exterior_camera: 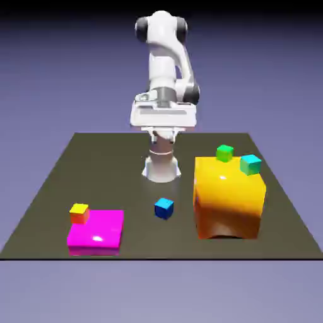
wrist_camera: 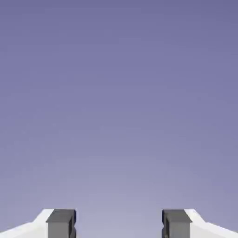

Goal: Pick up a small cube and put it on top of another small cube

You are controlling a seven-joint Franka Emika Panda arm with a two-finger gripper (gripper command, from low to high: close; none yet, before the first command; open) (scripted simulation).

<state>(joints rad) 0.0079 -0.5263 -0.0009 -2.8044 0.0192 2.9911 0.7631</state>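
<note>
A small blue cube (exterior_camera: 164, 208) lies on the dark table (exterior_camera: 94, 158) near the middle front. A small orange cube with a yellow top (exterior_camera: 79, 213) is at the far left corner of a flat magenta slab (exterior_camera: 98, 232). A small green cube (exterior_camera: 224, 152) and a small teal cube (exterior_camera: 250, 164) show at the top far edge of a big orange block (exterior_camera: 228, 200). My gripper (exterior_camera: 162, 117) is held high over the table's far side, well away from every cube. In the hand view the gripper (wrist_camera: 119, 224) is open, with only backdrop between its fingertips (wrist_camera: 61, 224).
The big orange block stands tall at the exterior view's right, the low magenta slab at its front left. The robot's base (exterior_camera: 161, 169) rises behind the blue cube.
</note>
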